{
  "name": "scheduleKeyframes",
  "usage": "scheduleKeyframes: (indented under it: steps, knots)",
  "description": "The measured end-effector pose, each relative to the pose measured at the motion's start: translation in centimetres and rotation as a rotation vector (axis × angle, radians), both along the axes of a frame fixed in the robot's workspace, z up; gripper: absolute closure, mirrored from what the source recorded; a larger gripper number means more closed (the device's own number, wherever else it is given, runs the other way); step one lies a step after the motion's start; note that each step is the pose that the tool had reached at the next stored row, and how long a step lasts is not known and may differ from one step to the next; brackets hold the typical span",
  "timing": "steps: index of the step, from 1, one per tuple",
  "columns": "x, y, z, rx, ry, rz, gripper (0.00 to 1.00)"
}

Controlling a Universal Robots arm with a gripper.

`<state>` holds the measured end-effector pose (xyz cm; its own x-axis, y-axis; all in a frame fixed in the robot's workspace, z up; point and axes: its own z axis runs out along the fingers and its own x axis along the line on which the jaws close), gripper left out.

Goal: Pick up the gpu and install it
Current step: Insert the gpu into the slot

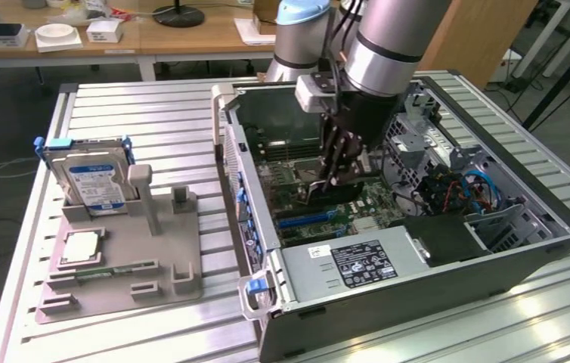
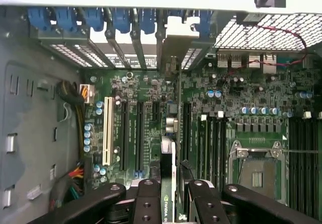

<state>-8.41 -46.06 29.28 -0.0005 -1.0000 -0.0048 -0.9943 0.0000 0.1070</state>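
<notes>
I'm standing by the worktop (image 1: 144, 121) and the arm is reaching down into the open computer case (image 1: 264, 189). The hand (image 2: 173, 201) is closed to a narrow gap on the gpu (image 2: 168, 163). In the wrist view its dark fingers (image 2: 146, 204) sit on either side of the card. The card shows edge-on there, with a green label between them.

The card hangs upright inside the case over the motherboard (image 2: 241, 103). It runs lengthwise toward the row of rear bracket openings with blue clips (image 2: 121, 20). It lines up with the area just beside the long black expansion slots (image 2: 123, 133). I cannot tell whether its lower edge touches a slot or sits just above one.

The pick-up part looks done, since the gpu is off the worktop and in the case. The grey parts holder (image 1: 164, 257) beside the case carries the hard drive (image 1: 94, 181) with its blue label, and I see no card on it. To my eye the install is not finished, because the hand grips the card and nothing shows it seated.
</notes>
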Motion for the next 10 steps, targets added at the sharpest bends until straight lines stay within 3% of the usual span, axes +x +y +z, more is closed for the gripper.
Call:
scheduleKeyframes:
  steps: [10]
  knots:
    - [-0.29,-0.05,-0.48,-0.0014,-0.0001,0.000,0.74]
